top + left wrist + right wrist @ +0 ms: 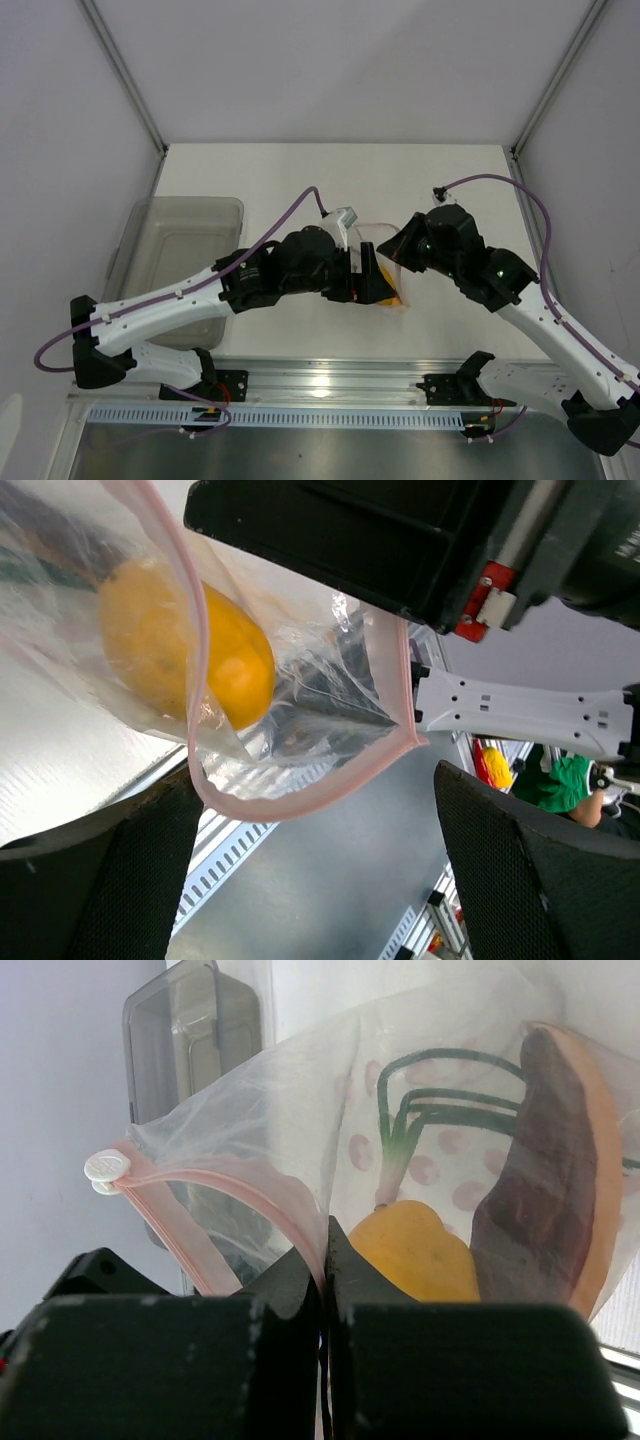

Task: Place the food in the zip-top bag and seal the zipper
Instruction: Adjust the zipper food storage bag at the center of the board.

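Observation:
The clear zip-top bag hangs between my two grippers above the table. Inside it lies the food: a yellow fruit, a dark red-orange piece and thin green stems. My right gripper is shut on the pinkish zipper at the bag's mouth. A white slider tab sits at the strip's end. In the left wrist view the yellow fruit shows through the bag, and the zipper loops just above my left gripper. That gripper is open, with nothing between its fingers.
A translucent grey bin stands at the table's left side. The two wrists crowd together mid-table, left gripper beside right gripper, with the bag between them. A metal rail runs along the near edge.

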`<state>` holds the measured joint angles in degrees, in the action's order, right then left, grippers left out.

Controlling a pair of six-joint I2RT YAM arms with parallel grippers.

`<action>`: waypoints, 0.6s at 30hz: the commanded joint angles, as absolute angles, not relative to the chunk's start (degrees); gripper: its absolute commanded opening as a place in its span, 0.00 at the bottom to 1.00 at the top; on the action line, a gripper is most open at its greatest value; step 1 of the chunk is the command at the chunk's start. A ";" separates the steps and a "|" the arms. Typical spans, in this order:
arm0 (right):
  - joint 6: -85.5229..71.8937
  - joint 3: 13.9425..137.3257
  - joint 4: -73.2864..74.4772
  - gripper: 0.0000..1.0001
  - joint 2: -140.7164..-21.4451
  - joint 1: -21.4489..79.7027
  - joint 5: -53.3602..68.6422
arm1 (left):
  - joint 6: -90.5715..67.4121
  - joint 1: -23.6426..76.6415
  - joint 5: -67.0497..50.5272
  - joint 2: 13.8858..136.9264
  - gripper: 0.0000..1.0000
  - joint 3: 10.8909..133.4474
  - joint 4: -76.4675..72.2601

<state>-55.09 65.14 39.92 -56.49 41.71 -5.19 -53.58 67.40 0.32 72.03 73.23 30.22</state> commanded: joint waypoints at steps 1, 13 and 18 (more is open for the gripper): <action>-57.13 67.94 38.06 0.00 -56.42 43.15 -10.10 | -55.72 69.69 4.74 74.61 0.97 77.51 32.95; -58.09 68.56 40.43 0.00 -56.16 44.82 -15.11 | -61.87 72.42 12.22 81.21 0.99 84.90 37.88; -57.57 69.08 41.92 0.00 -55.64 45.09 -16.96 | -63.28 73.47 15.11 84.37 0.99 87.27 39.46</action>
<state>-56.99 66.19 41.54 -56.77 44.75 -13.13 -60.73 72.51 11.44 82.74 83.81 38.09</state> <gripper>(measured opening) 0.002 0.994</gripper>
